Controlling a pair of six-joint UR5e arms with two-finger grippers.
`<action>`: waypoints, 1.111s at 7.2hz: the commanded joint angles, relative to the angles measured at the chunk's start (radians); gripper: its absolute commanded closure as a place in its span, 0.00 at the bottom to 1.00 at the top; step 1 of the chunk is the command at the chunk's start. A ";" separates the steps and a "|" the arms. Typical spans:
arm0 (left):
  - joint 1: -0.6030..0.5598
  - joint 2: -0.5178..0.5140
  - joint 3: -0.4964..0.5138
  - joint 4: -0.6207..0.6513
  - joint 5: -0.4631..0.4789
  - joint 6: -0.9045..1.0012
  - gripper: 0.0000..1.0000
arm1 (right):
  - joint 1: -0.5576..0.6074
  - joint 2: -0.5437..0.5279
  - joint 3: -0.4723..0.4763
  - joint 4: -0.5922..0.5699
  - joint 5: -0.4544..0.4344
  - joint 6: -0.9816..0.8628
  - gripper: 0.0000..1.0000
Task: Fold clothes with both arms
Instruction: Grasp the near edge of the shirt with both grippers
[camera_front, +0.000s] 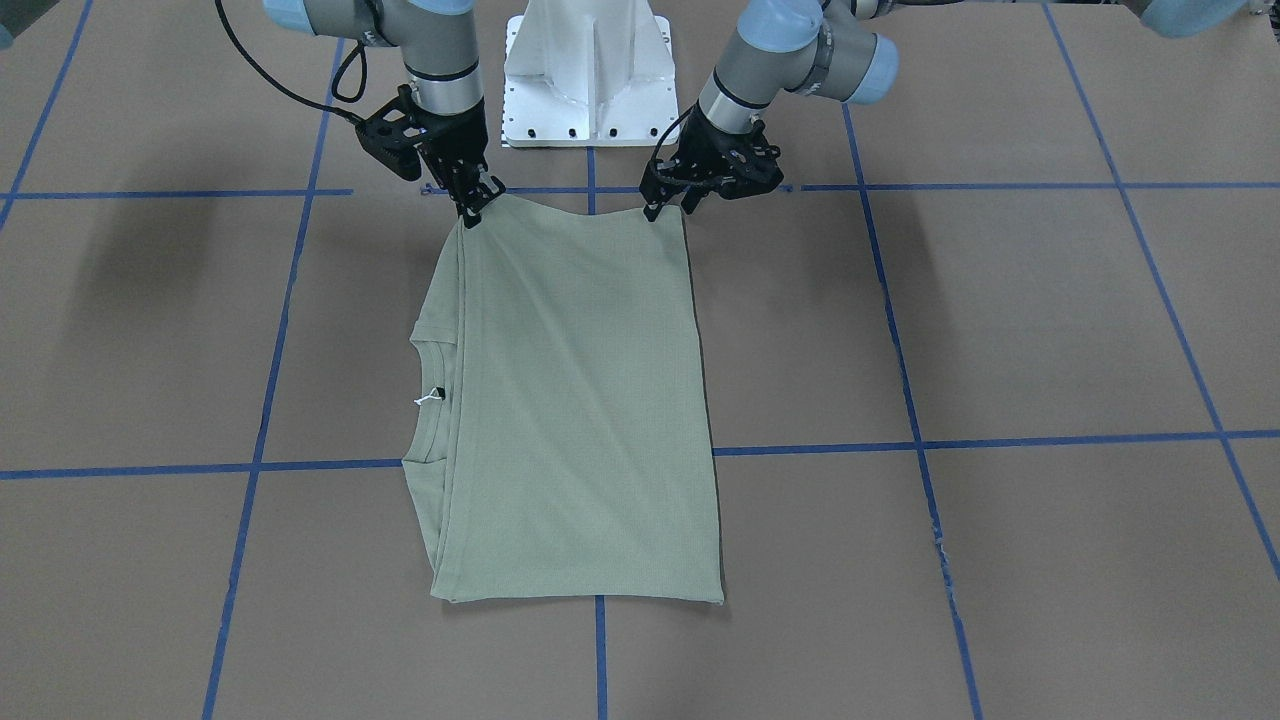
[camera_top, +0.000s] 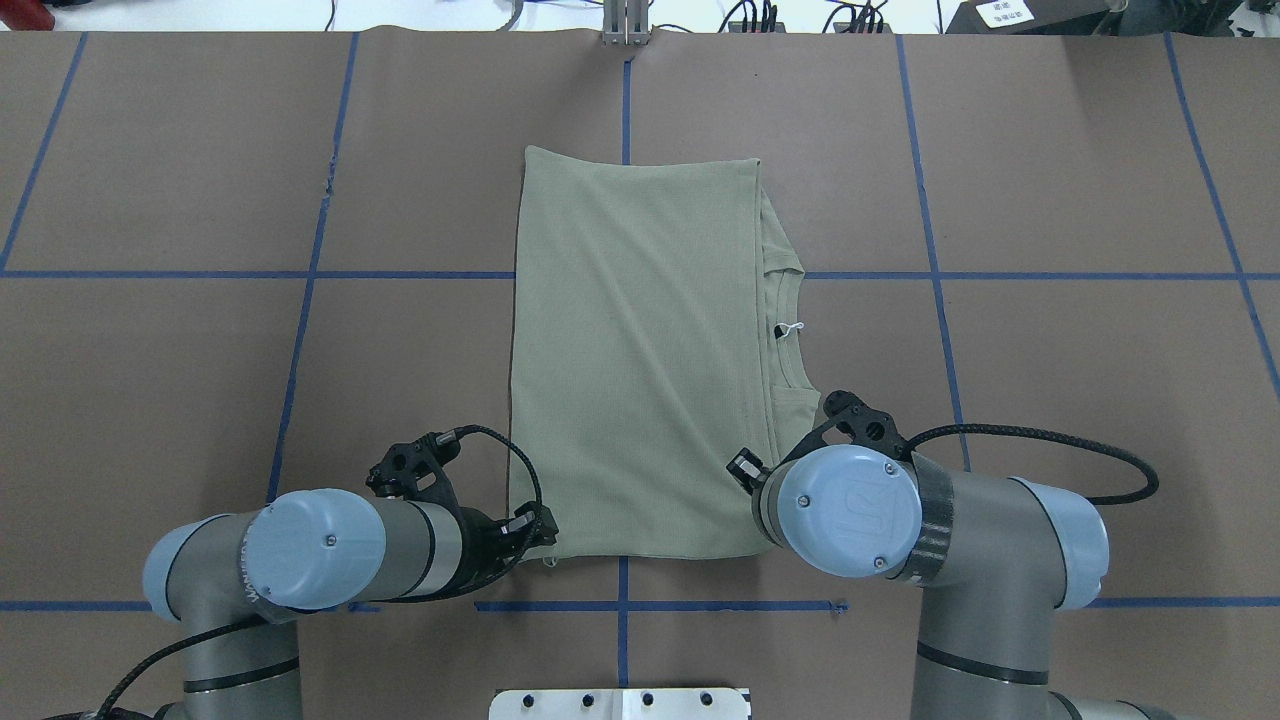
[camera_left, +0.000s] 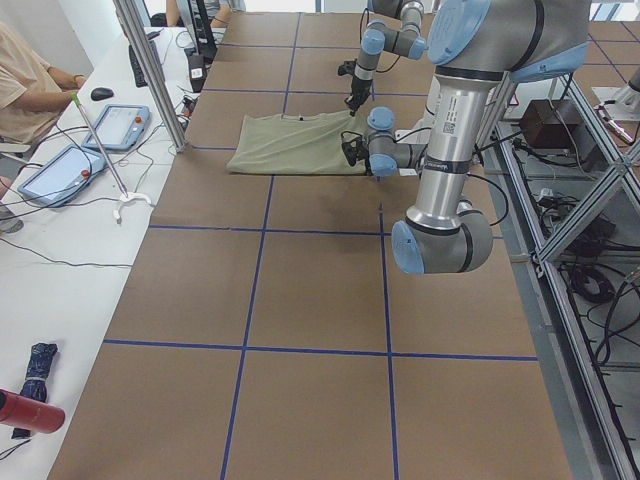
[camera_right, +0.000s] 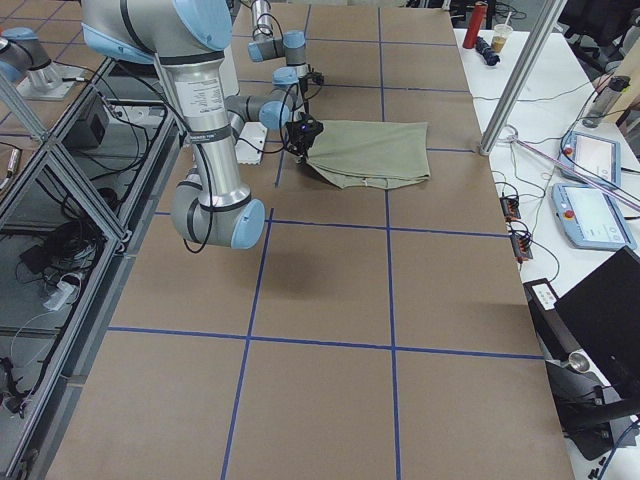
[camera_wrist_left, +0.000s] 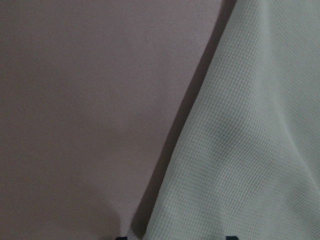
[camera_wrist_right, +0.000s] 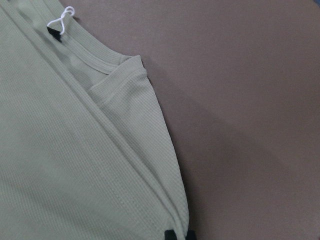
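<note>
Since both sets of fingers sit on the robot-side edge of the shirt, this reads as mid-fold, not the start. The right fingers are pinched shut on the corner at the collar side, and the right wrist view shows the tips right on that stacked corner. The left fingers are still open, closing on the other near corner. The edge between them sags slightly, so it's lifted a little off the counter.

Done so far, by my read: the sleeves are out of sight, presumably tucked in, and a top layer is folded across. The shirt is a long rectangle running away from the robot, with only the collar and white label peeking out on the robot's right.

Left to do: probably carry this near edge over to the far edge to halve it, then let go. The far end lies flat and fairly square.
</note>
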 joint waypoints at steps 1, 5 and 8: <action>0.000 0.001 0.000 0.000 0.001 -0.009 0.96 | 0.000 0.001 0.000 0.001 0.000 0.000 1.00; -0.011 0.028 -0.079 0.002 0.001 -0.004 1.00 | -0.005 0.014 0.003 0.001 -0.002 0.002 1.00; -0.001 0.195 -0.286 0.002 0.001 -0.012 1.00 | -0.082 0.004 0.061 -0.001 -0.038 0.002 1.00</action>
